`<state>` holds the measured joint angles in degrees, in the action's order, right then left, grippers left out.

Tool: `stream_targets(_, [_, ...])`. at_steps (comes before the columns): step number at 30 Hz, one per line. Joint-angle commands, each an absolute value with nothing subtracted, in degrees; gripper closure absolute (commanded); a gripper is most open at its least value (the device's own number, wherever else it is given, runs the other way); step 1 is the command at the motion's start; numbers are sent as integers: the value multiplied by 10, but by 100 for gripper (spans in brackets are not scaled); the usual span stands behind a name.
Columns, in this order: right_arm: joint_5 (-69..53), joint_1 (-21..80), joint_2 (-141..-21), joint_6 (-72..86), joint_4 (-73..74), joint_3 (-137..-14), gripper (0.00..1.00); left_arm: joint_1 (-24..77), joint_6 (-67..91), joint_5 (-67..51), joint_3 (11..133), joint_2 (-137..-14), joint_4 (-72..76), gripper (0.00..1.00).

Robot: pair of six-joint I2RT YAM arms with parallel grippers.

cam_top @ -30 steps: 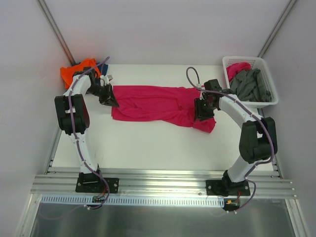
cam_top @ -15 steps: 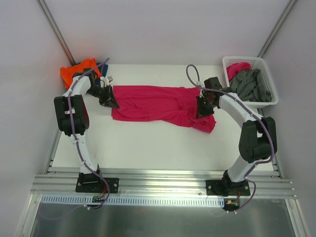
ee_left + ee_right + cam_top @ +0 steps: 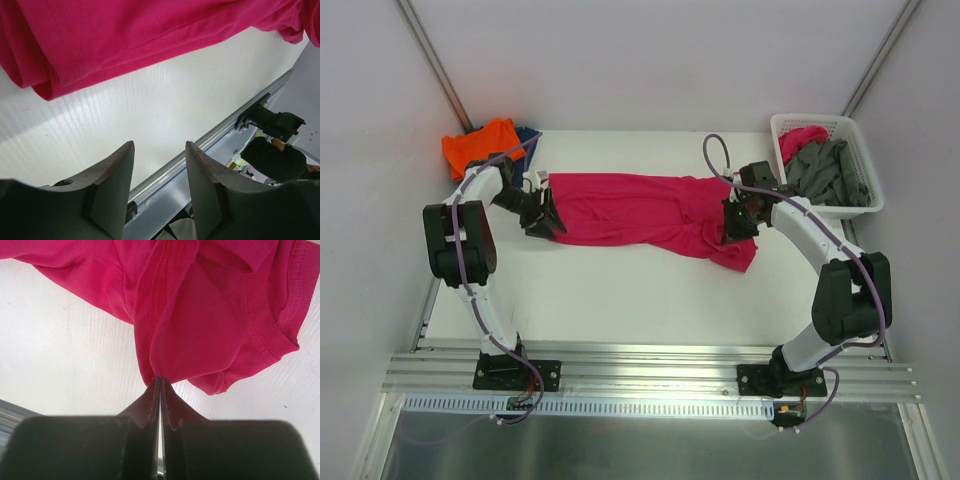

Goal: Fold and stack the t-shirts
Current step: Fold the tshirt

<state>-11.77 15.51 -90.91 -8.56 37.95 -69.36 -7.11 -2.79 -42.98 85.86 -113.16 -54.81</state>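
A white lattice basket (image 3: 808, 118) stands at the far right corner of the white bench (image 3: 640, 290). A grooved metal rail (image 3: 650, 365) runs along the bench's near edge.

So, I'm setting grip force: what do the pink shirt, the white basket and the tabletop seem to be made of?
The pink shirt: soft matte knit cloth, probably cotton; it drapes in folds and shows stitched hems. The basket: stiff white plastic, by its moulded lattice walls. The tabletop: hard white board, faintly ribbed with a slight sheen; material unclear.
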Motion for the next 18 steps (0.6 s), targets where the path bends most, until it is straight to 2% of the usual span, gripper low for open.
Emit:
stream_targets(1, [-120,149,-886,-80,379,-692,99,-70,-33,-435,843,-1094,-560,56])
stream_targets(4, [-123,149,-893,-76,378,-696,99,-80,-32,-425,868,-1115,-559,63])
stream_targets(18, [-126,149,-916,-76,379,-713,99,-110,-36,-413,919,-1202,-559,65])
